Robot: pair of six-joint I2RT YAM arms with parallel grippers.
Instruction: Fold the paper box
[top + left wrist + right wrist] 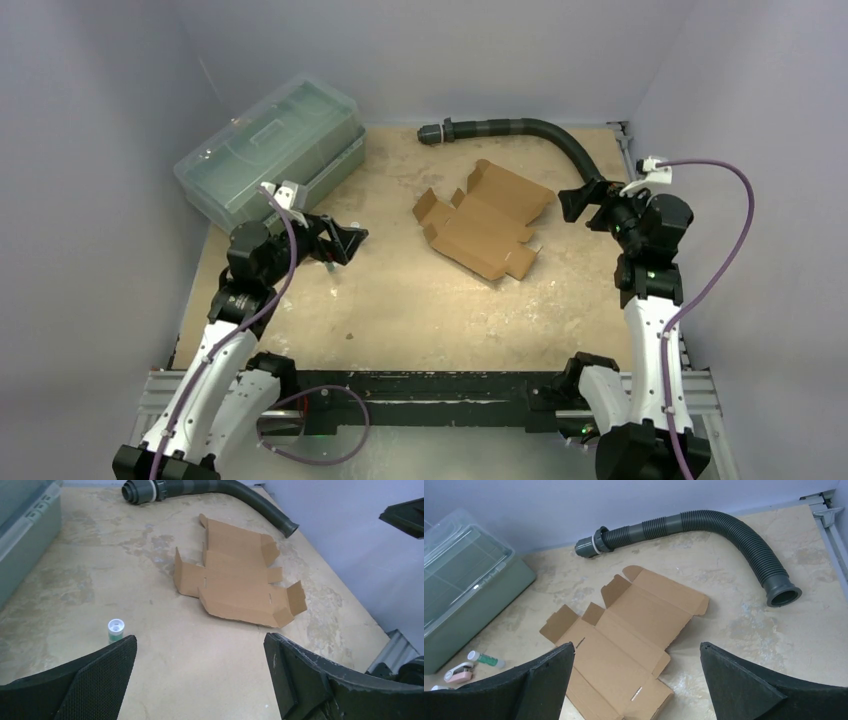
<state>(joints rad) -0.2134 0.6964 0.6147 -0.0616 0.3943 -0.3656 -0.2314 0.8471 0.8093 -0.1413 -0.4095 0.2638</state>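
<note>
The paper box (482, 218) is a flat brown cardboard die-cut lying unfolded on the table, a few flaps raised. It also shows in the left wrist view (235, 582) and in the right wrist view (624, 635). My left gripper (345, 243) is open and empty, held above the table to the left of the box, apart from it; its jaws frame the view (200, 650). My right gripper (578, 203) is open and empty, held to the right of the box, apart from it; its jaws frame the view (636, 655).
A large clear greenish lidded plastic bin (270, 147) stands at the back left. A dark corrugated hose (520, 130) curves along the back right. A small green white-capped bottle (115, 630) stands near the left gripper. A small pink object (458, 671) lies beside the bin.
</note>
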